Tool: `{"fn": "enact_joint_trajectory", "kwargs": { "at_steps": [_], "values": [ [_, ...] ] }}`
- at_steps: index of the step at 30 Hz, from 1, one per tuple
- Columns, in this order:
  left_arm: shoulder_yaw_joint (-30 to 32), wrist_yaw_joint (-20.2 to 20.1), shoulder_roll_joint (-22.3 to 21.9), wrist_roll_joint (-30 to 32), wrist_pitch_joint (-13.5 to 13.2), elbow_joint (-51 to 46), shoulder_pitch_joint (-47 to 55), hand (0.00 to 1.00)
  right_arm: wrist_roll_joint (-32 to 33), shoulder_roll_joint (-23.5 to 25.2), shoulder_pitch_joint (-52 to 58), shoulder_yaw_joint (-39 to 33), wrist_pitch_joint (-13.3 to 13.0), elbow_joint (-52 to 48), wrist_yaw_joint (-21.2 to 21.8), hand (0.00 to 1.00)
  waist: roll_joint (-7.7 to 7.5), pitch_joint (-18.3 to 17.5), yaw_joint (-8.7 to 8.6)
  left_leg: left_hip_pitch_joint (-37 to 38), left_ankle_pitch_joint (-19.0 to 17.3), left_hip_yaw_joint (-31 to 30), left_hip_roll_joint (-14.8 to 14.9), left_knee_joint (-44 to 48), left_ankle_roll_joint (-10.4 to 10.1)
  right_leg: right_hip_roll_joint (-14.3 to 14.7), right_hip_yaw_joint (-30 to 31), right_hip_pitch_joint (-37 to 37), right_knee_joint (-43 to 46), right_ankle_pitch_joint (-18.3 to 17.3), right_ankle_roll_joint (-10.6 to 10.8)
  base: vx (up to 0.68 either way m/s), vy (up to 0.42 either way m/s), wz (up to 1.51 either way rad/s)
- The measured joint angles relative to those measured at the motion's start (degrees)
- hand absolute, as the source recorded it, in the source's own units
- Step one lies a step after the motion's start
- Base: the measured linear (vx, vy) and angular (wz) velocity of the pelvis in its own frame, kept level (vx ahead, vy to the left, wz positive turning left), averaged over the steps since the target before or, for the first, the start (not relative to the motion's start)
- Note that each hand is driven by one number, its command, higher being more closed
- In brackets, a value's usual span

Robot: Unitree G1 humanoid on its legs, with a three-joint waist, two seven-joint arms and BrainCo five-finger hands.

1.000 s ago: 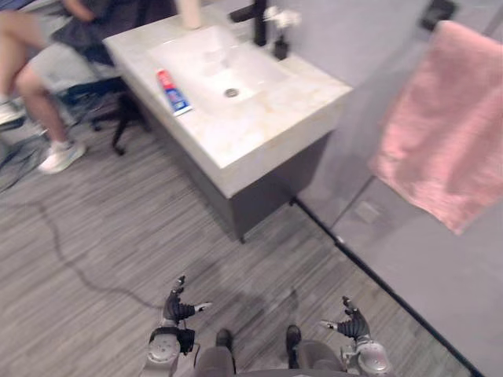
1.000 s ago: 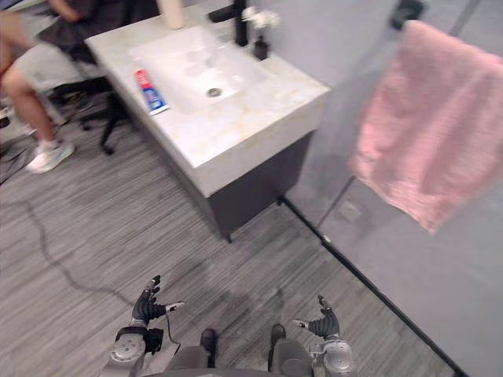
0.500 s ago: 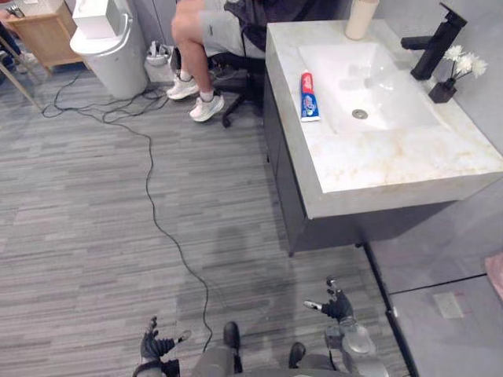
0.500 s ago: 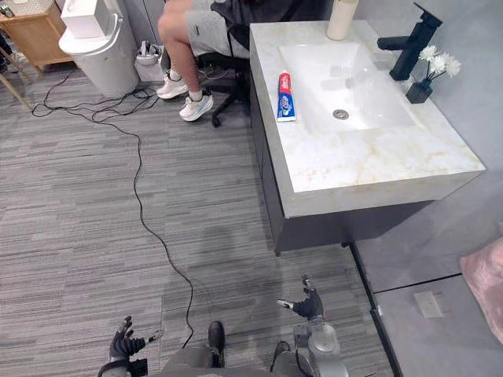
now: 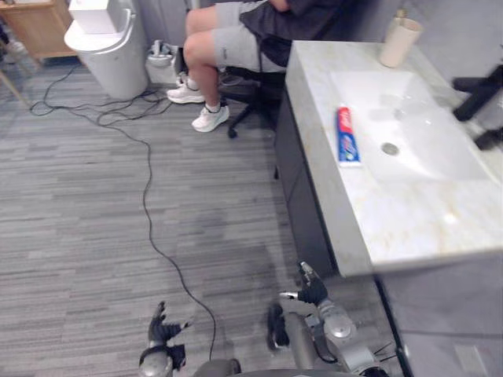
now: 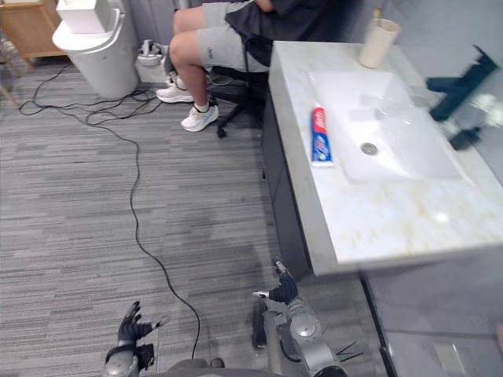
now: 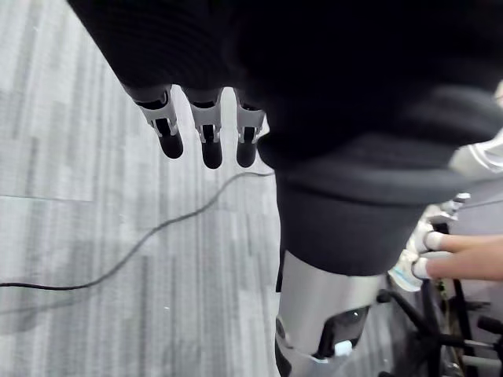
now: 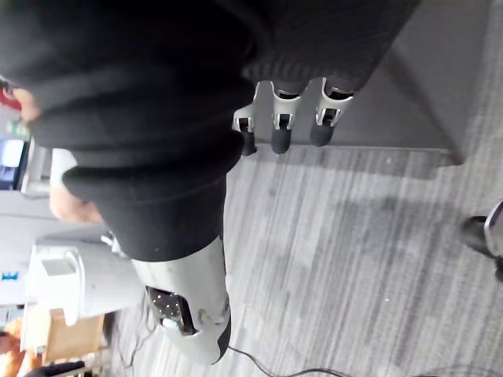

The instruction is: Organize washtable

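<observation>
- The camera has swung; the pale marble table (image 5: pixel 409 228) sits further right.
- Left hand (image 5: pixel 161 334) and right hand (image 5: pixel 310 290) hang empty, fingers loose: the red-blue toothpaste tube (image 5: pixel 347 135) lies beyond reach.

Count: 1 washtable (image 5: pixel 409 228) w/ 1 basin (image 5: pixel 416 118), 1 black tap (image 6: pixel 462 80), 1 toothpaste tube (image 5: pixel 347 135) & 1 beige cup (image 5: pixel 399 41), all well past the fingers of the right hand (image 5: pixel 313 292). 1 white toilet (image 5: pixel 106 49) w/ 1 box (image 5: pixel 94 14) on top, far ahead of the left hand (image 5: pixel 163 331) fingers. 1 seated person (image 5: pixel 236 39), 1 chair (image 5: pixel 253 88), 2 white shoes (image 5: pixel 211 118). 2 hands.
</observation>
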Motion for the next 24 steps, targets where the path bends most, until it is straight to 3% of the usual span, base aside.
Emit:
{"fn": "enact_joint_trajectory", "kwargs": {
  "at_steps": [1,2,3,4,5,6,9,11,13,14,16,17,18,19,20,21,22,23,24],
  "values": [
    [-0.4,0.0,-0.8,0.1,0.0,-0.2,-0.5,0.00,-0.1,0.1,-1.0,0.5,0.3,0.3,-0.2,0.00,2.08,0.5,0.17,-1.7,0.7,0.7,1.8,7.1,-2.3,0.3,-1.5,1.5,1.7,-2.3,-0.2,0.61,-0.029,0.59],
    [-0.4,0.0,-1.0,0.1,0.0,-0.3,-0.6,0.00,-0.1,0.4,-1.5,0.9,0.3,0.3,-0.3,0.00,2.33,0.6,0.13,-3.2,1.8,1.5,2.1,11.9,-4.1,0.4,-1.5,2.7,1.2,-3.8,-0.2,0.73,-0.054,0.11],
    [-0.2,0.1,-1.6,0.1,0.0,-0.9,-0.5,0.00,-0.3,0.7,-2.4,2.1,0.6,-0.3,-0.3,0.00,3.42,1.1,0.12,-7.9,6.0,3.3,3.5,24.3,-5.9,1.5,-1.2,5.7,-0.2,-5.5,-1.2,0.62,-0.063,-0.22],
    [0.4,0.1,-2.2,0.2,0.0,-2.4,0.3,0.00,-0.5,1.4,-2.7,3.4,1.0,-1.3,-0.5,0.00,3.96,1.4,0.83,-12.0,7.2,5.6,6.9,35.3,-5.4,3.3,0.1,9.7,-2.4,-6.4,-1.9,0.72,-0.068,-0.38],
    [0.6,0.1,-2.2,0.2,0.0,-3.3,0.8,0.00,-0.5,2.2,-2.6,3.8,1.1,-1.7,-0.5,0.00,3.85,1.5,0.88,-13.2,6.7,6.8,8.5,39.2,-4.4,4.0,0.6,12.0,-3.4,-7.0,-2.1,0.56,-0.035,-0.58],
    [0.7,0.1,-2.4,0.2,0.1,-5.3,1.8,0.00,-0.5,3.9,-2.2,4.2,1.1,-2.5,-0.5,0.00,2.65,1.9,1.46,-15.1,5.3,9.4,10.7,43.7,-2.2,4.6,3.1,18.1,-6.1,-8.3,-2.5,0.65,-0.029,-0.59],
    [0.7,0.0,-3.3,0.2,-0.1,-8.7,3.4,0.00,-0.4,4.6,-0.3,3.2,1.1,-5.3,-0.7,0.00,1.39,1.5,3.06,-21.4,3.5,12.0,12.2,41.0,0.4,4.3,8.6,25.5,-10.5,-10.0,-2.0,0.45,0.048,-0.72],
    [0.6,0.0,-3.6,0.2,0.0,-9.0,3.9,0.00,-0.3,4.5,1.4,1.4,1.1,-6.8,-0.7,0.00,0.89,1.4,3.80,-26.1,3.3,10.1,10.8,32.9,0.8,3.1,11.8,28.4,-12.0,-11.3,-1.1,0.45,0.169,-0.85],
    [0.1,0.0,-3.7,0.2,0.0,-9.6,4.9,0.00,-0.1,4.1,3.2,-1.0,1.1,-7.1,-0.8,0.00,0.10,1.2,4.58,-29.6,4.5,3.4,7.4,21.5,-1.3,1.2,16.2,30.1,-12.1,-13.4,0.4,0.49,0.270,-1.33],
    [-0.9,0.0,-4.1,0.2,0.0,-9.6,6.7,0.00,0.0,2.6,4.9,-2.6,1.2,-7.2,-0.7,0.00,-0.26,0.9,5.67,-30.1,6.7,-2.3,6.3,10.8,-5.0,0.2,21.4,30.7,-11.6,-16.4,2.5,0.42,0.309,-1.57],
    [-1.4,-0.1,-4.5,0.2,0.0,-9.7,8.2,0.00,0.0,1.4,6.2,-3.6,1.3,-7.8,-0.7,0.00,1.01,-0.2,5.84,-29.9,7.0,-3.8,7.6,9.1,-5.4,0.7,25.7,30.7,-9.5,-19.4,3.7,0.44,0.376,-1.51],
    [-1.5,-0.2,-4.8,0.2,0.1,-9.7,8.8,0.00,-0.1,1.0,7.0,-4.3,1.4,-8.2,-0.8,0.00,2.07,-1.3,6.02,-29.2,10.3,-3.3,8.4,9.6,-6.5,1.0,29.0,30.5,-7.3,-21.7,4.8,0.56,0.535,-1.79],
    [-1.2,-0.4,-4.1,0.2,0.1,-9.9,9.1,0.00,-0.1,1.5,8.3,-4.7,2.0,-8.1,-0.7,0.00,-0.47,-2.9,6.06,-28.7,10.6,1.0,8.0,12.1,-4.0,-0.8,31.3,29.0,-4.5,-22.8,6.2,0.63,0.605,-2.05],
    [-0.2,-0.8,-2.4,0.2,0.0,-10.7,9.2,0.00,-0.1,2.7,9.0,-4.4,2.1,-8.3,-0.6,0.00,-2.48,-4.4,5.40,-27.7,9.4,5.8,8.1,12.2,-2.3,-2.6,30.8,26.4,-1.8,-21.9,7.9,0.47,0.443,-1.77],
    [0.3,-1.0,-1.8,0.2,0.0,-11.1,9.0,0.00,-0.1,3.3,9.2,-4.4,2.1,-8.2,-0.5,0.00,-3.40,-4.7,5.30,-26.6,8.9,7.9,8.3,12.0,-1.5,-3.3,29.9,25.3,-0.6,-21.1,9.5,0.41,0.382,-1.67],
    [0.6,-1.1,-0.8,0.2,0.0,-11.2,8.2,0.00,-0.1,4.0,9.8,-4.7,2.1,-7.8,-0.3,0.00,-4.51,-4.7,5.21,-23.5,8.5,11.6,8.5,10.9,-0.9,-5.2,25.1,23.9,1.5,-19.7,12.2,0.36,0.346,-1.81],
    [0.6,-1.1,-0.7,0.3,0.0,-11.2,7.5,0.00,-0.1,4.2,9.6,-5.2,2.1,-6.8,-0.2,0.00,-4.31,-4.6,5.35,-19.3,8.5,15.5,8.9,8.2,-0.8,-7.5,16.0,22.1,3.2,-20.2,12.8,0.32,0.332,-1.85],
    [0.7,-1.1,-0.7,0.3,0.0,-11.1,7.3,0.00,-0.2,4.1,9.1,-5.4,2.1,-5.7,-0.1,0.00,-3.71,-4.6,5.40,-17.1,8.5,17.1,9.0,6.7,-0.8,-8.4,10.9,21.5,3.3,-20.3,12.6,0.27,0.337,-1.89],
    [0.8,-1.2,-0.4,0.4,0.0,-10.0,6.1,0.00,-0.5,4.0,7.6,-5.5,1.9,-2.8,-0.1,0.00,-2.09,-4.5,5.20,-13.5,8.5,20.7,9.7,3.4,-0.8,-9.1,1.5,20.1,2.7,-20.2,12.4,0.20,0.294,-1.63]
  ]
}}
